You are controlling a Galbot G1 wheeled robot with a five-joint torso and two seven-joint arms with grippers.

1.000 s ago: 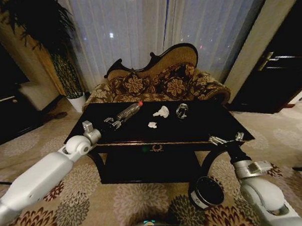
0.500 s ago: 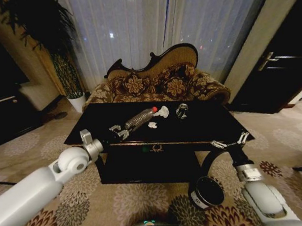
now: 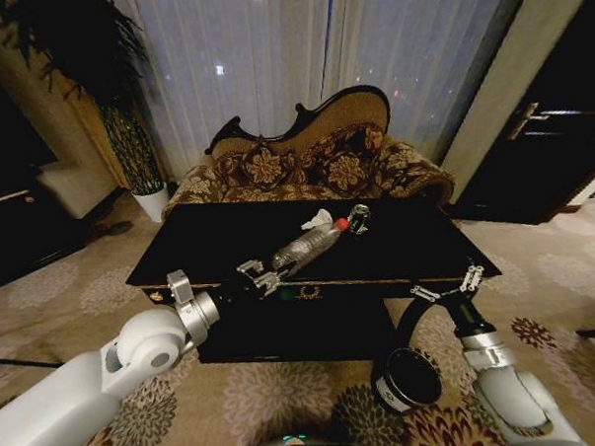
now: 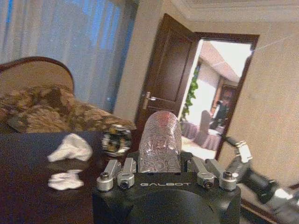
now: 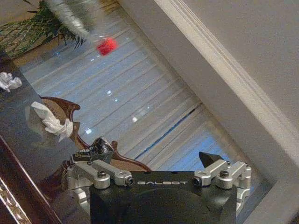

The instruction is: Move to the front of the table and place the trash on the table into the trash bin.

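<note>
bottle (image 5: 70, 16) blurred — cut off at edge, trash bin (image 3: 408, 379) in full view

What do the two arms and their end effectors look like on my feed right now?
Both arms are smooth white shells with rounded joints and silvery collars. The left end effector and the right end effector have black bodies lettered GALBOT in white, with silvery metal linkage fingers and visible screws. No loose cables show.

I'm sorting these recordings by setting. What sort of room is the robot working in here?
Probably a formal lounge or hotel-style sitting room: a carved-back floral sofa stands behind a glossy black table with gold trim, sheer floor-length curtains cover the window, and the floor has patterned floral carpet.
</note>
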